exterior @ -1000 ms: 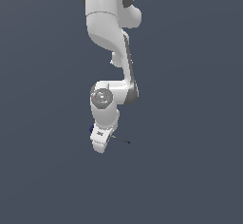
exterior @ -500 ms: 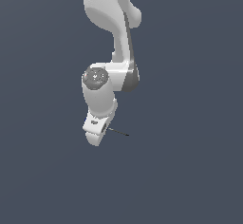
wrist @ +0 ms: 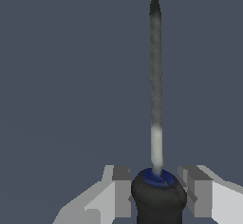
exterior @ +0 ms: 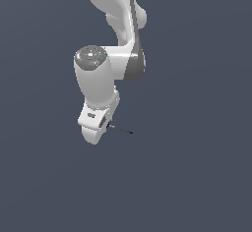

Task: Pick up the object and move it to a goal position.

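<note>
Exterior view: one white arm (exterior: 113, 39), smooth and glossy, with rounded casings and a grey disc cap on its joint, is hanging down against a plain slate-grey ground. One gripper (exterior: 98, 128) is sitting at its lower end, blocky and white. One screwdriver (exterior: 119, 129) is sticking out sideways from the gripper toward the exterior view's right, its thin dark shaft lying almost level and tapering to a point; the handle is mostly hiding behind the gripper body. Whether the tool is resting on the ground or hanging above it cannot be told here.

Wrist view: the same screwdriver (wrist: 155, 137) is showing one bulbous black handle with a blue collar, and one slim round shaft, pale near the handle and darkening to a black tip. Two fingers (wrist: 121, 192), square-edged with grey pads and white backs, are standing one on each side of the handle, narrowly parted and pressing close against it, so the gripper (wrist: 158, 192) is holding the tool by its handle.
</note>
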Robot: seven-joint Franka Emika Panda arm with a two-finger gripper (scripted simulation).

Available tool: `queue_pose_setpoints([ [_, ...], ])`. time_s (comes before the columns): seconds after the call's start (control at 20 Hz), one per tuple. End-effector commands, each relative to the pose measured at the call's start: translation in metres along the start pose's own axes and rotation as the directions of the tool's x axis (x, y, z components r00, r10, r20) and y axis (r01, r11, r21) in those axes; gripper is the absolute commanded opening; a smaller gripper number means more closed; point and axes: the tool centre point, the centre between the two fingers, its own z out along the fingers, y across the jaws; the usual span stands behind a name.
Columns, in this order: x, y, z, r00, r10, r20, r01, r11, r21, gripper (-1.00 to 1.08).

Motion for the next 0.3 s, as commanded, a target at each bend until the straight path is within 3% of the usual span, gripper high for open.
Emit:
queue_pose_setpoints([
  [0.0, -0.0004, 0.0003, -0.0057, 1.0, 0.0, 0.0, 0.0, 1.0, 0.001, -1.0],
  [0.25, -0.0003, 0.0013, -0.0036, 1.0, 0.0, 0.0, 0.0, 1.0, 0.001, -1.0],
])
